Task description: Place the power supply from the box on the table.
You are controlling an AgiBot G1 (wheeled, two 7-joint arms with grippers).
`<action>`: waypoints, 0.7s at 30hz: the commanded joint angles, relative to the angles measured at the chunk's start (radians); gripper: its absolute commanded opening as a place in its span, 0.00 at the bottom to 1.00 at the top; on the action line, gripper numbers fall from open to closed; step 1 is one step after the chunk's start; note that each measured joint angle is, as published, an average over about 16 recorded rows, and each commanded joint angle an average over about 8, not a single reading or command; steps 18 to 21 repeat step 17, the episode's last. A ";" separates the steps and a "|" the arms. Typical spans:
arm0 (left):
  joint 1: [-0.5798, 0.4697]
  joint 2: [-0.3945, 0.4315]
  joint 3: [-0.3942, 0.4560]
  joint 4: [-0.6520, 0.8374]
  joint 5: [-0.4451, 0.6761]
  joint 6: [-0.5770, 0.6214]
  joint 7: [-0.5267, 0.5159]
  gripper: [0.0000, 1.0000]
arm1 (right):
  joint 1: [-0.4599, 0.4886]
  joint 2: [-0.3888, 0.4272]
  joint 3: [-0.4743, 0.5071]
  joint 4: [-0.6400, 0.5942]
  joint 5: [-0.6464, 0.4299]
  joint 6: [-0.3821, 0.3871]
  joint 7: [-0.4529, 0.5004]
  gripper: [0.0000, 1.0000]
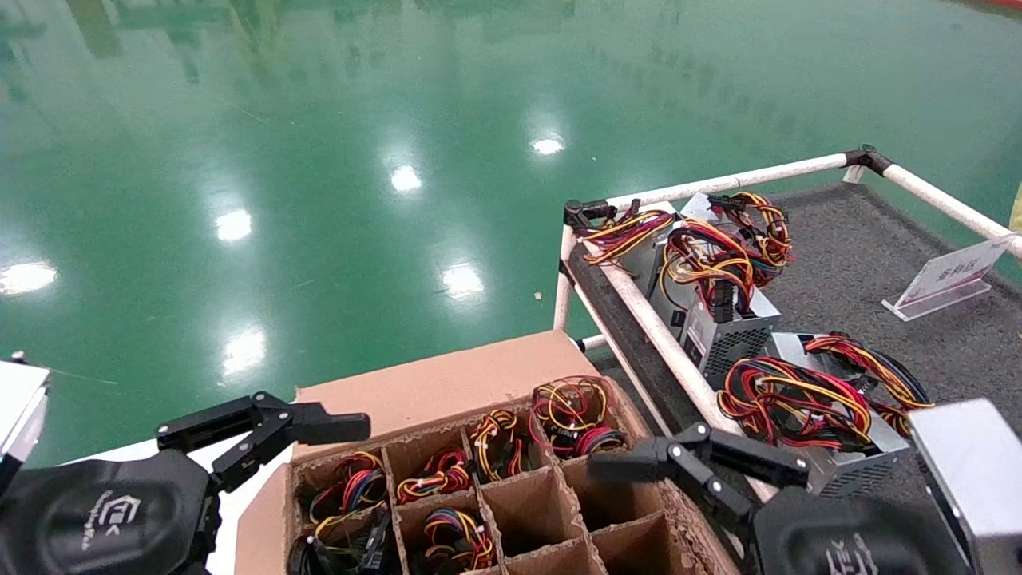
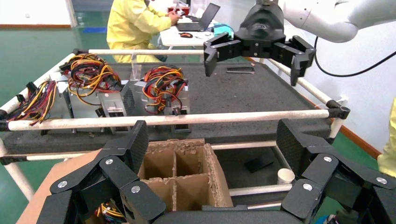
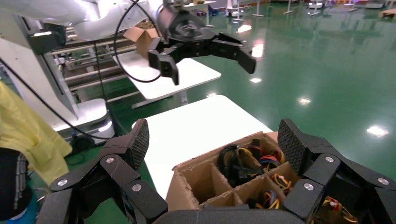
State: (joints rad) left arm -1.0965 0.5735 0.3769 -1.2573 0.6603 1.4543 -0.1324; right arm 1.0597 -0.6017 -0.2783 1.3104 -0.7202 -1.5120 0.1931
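Brown corrugated box (image 1: 431, 391) sitting low centre in head view, cardboard grid splitting it into square cells; far-row cells and those toward robot's left w/ coiled red/yellow/orange/black wires showing, several cells toward robot's right bare. Power supply (image 1: 576, 415) resting in far-right cell, only wire coil showing, metal body hidden. Left gripper (image 1: 267, 431) hovering at box's left edge over white surface (image 3: 196, 135), fingers (image 2: 135, 144) spread wide, gripping nothing. Right gripper (image 1: 687, 467) hanging over box's right edge next to white pipe rail (image 1: 655, 335), fingers (image 3: 292, 144) also wide apart, nothing between. Dark grey felt table (image 1: 862, 263) lying to robot's right of box, edged by white rails w/ black corner joints. Other power supplies (image 1: 718, 319) lying on table just inside near rail, wire bundles on top. Clear sign stand (image 1: 946, 279) standing farther right on table. Glossy green floor (image 1: 319, 160) filling rest of head view. Person in yellow (image 2: 135, 25) sitting beyond table in left wrist view.
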 commanded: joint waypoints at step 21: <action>0.000 0.000 0.000 0.000 0.000 0.000 0.000 1.00 | 0.010 -0.006 0.000 -0.018 -0.007 0.011 -0.004 1.00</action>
